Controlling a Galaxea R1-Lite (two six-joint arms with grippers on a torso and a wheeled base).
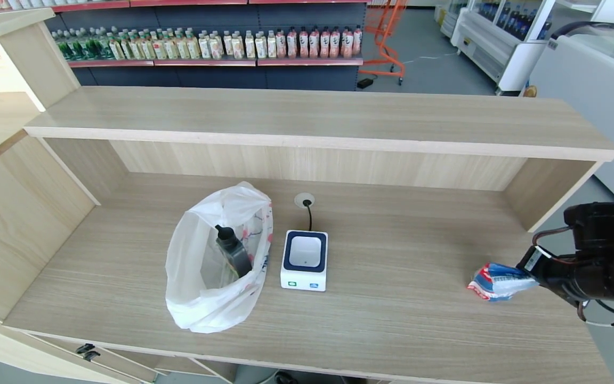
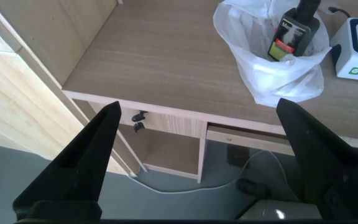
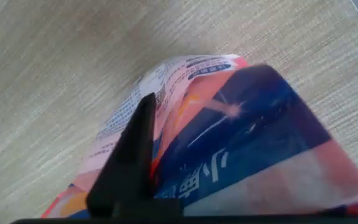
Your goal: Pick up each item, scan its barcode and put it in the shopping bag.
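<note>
A blue, white and red snack packet (image 1: 499, 281) lies at the right side of the counter, and my right gripper (image 1: 532, 277) is closing on its near end. In the right wrist view the packet (image 3: 229, 149) fills the frame, with one black finger (image 3: 132, 155) pressed against it. The white shopping bag (image 1: 216, 256) stands open left of centre with a dark bottle (image 1: 232, 250) inside. The white scanner (image 1: 305, 260) sits right beside the bag. My left gripper (image 2: 197, 162) hangs open out past the counter's front edge, with the bag (image 2: 278, 62) and bottle (image 2: 294, 31) farther off.
The counter (image 1: 392, 298) has a raised wooden back shelf (image 1: 312, 117) and side walls. A cable (image 1: 308, 213) runs from the scanner to a hole in the counter. Bare wood lies between scanner and packet. Drawers (image 2: 166, 124) sit under the counter's front edge.
</note>
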